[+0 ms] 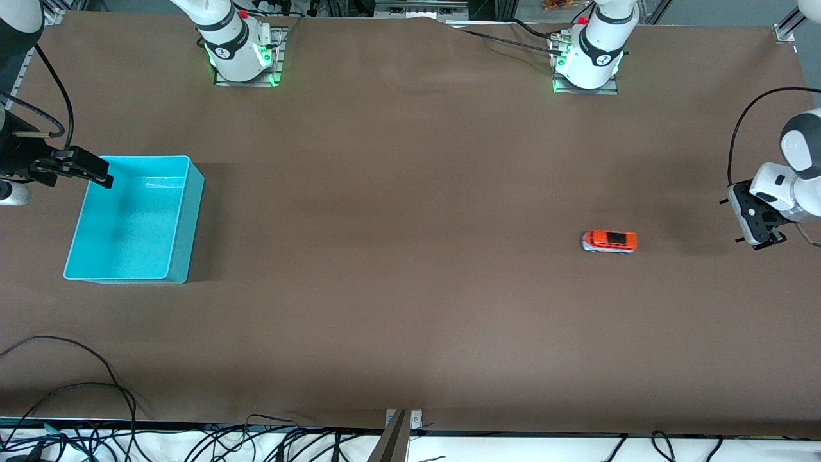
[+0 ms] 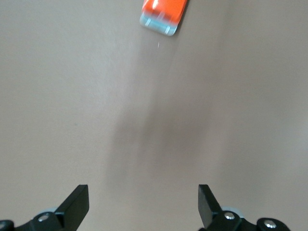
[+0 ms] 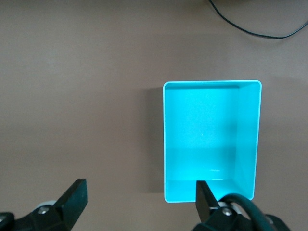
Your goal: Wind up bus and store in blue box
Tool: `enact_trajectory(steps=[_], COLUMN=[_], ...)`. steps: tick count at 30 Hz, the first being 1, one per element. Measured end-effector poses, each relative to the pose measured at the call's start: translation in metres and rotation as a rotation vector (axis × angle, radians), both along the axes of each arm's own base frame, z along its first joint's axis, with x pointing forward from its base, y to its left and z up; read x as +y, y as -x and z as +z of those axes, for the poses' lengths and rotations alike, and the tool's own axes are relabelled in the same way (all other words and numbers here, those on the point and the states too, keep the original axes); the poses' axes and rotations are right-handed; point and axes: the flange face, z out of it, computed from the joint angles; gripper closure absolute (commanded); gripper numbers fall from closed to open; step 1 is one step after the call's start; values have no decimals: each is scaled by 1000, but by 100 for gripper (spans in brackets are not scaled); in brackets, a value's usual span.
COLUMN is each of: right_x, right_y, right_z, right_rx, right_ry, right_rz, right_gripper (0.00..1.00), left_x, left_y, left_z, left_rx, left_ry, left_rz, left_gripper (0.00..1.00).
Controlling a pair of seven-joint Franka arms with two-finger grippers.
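The small orange-red bus (image 1: 609,242) stands on the brown table toward the left arm's end. Its end also shows in the left wrist view (image 2: 163,14). My left gripper (image 1: 732,221) is open and empty in the air over bare table beside the bus, toward the table's end; its jaws (image 2: 143,192) stand wide apart. The blue box (image 1: 192,212) stands empty at the right arm's end and shows in the right wrist view (image 3: 202,130). My right gripper (image 1: 96,172) is open and empty over the box's rim at the table's end (image 3: 140,187).
Both arm bases (image 1: 240,54) (image 1: 587,61) stand along the table edge farthest from the front camera. Black cables (image 1: 70,385) lie at the table's nearest edge toward the right arm's end. A cable (image 3: 250,29) shows in the right wrist view.
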Motion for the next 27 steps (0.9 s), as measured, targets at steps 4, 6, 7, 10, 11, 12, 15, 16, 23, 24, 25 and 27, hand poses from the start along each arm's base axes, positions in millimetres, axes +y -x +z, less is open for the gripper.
enact_trajectory(steps=[4,6,7,10,11,12,15,16,23,24,25,27], right_x=[0,0,0,0,0,0,0,0,1,1,1,1], right_y=[0,0,0,0,0,0,0,0,0,0,0,1], right_z=[0,0,0,0,0,0,0,0,0,0,0,0], right_rx=[0,0,0,1,1,1,1,1,3,3,4,5], right_ry=[0,0,0,0,0,0,0,0,0,0,0,0], right_rz=[0,0,0,0,0,0,0,0,1,1,1,1], right_gripper=[0,0,0,0,0,0,0,0,0,0,0,0], left_x=[-23,-34,-40,-57,-62,-68,-83,-87,-101,-103,-107,-115], left_y=[-4,-9,-12,-20,-22,-24,-28,-29,-32,-32,-32,-33], left_z=[37,56,65,94,103,112,133,138,167,171,175,182], left_rx=[33,49,56,78,84,90,104,106,112,114,116,121], left_ry=[-10,-13,-15,-21,-24,-26,-35,-38,41,53,61,66], left_rz=[58,82,94,138,155,172,221,234,307,324,342,371], left_gripper=[0,0,0,0,0,0,0,0,0,0,0,0])
